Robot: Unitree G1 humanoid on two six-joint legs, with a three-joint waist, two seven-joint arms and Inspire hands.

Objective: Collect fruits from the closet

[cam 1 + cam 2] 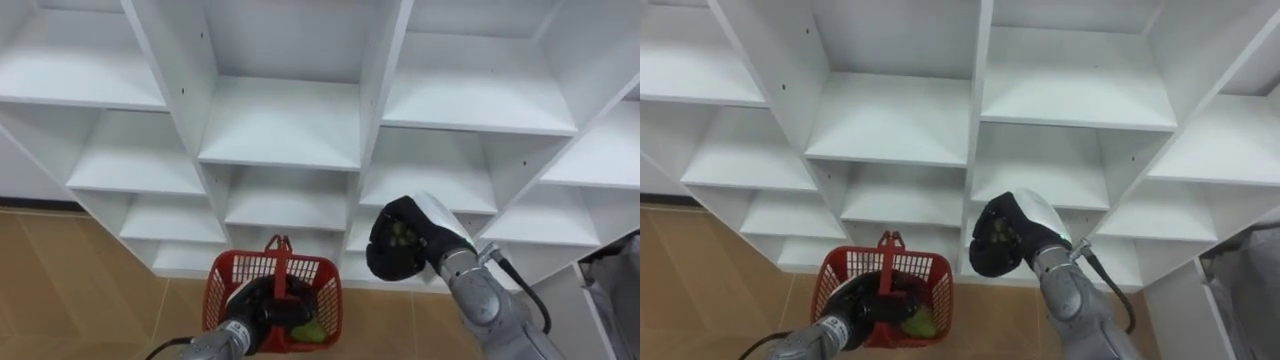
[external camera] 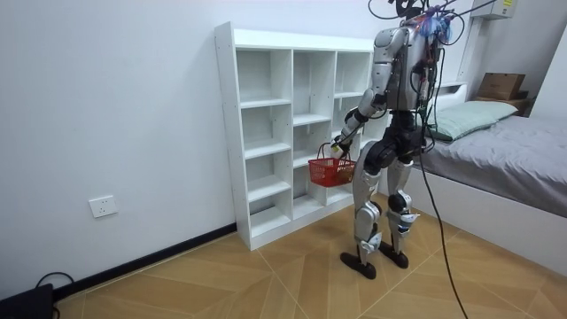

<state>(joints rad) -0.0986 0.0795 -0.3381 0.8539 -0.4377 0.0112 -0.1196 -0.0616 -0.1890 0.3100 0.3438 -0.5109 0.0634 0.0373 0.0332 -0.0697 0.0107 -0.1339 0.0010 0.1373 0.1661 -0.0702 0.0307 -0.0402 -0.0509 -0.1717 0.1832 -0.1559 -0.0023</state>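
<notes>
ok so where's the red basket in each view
Left eye view: red basket at the bottom edge, left of centre, lower left of the right hand, which is curled round a greenish fruit.
Right eye view: red basket at the bottom edge, left of centre.
Room view: red basket mid-picture, hanging in front of the robot beside the white shelf unit.
Shared landmark: the white shelf unit.

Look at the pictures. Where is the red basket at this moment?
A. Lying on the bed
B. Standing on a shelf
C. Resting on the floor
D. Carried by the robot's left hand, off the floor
D: in the room view the red basket hangs clear of the floor before the white shelf unit, and the left hand grips it at the handle. The right hand is curled round a greenish fruit.
</notes>
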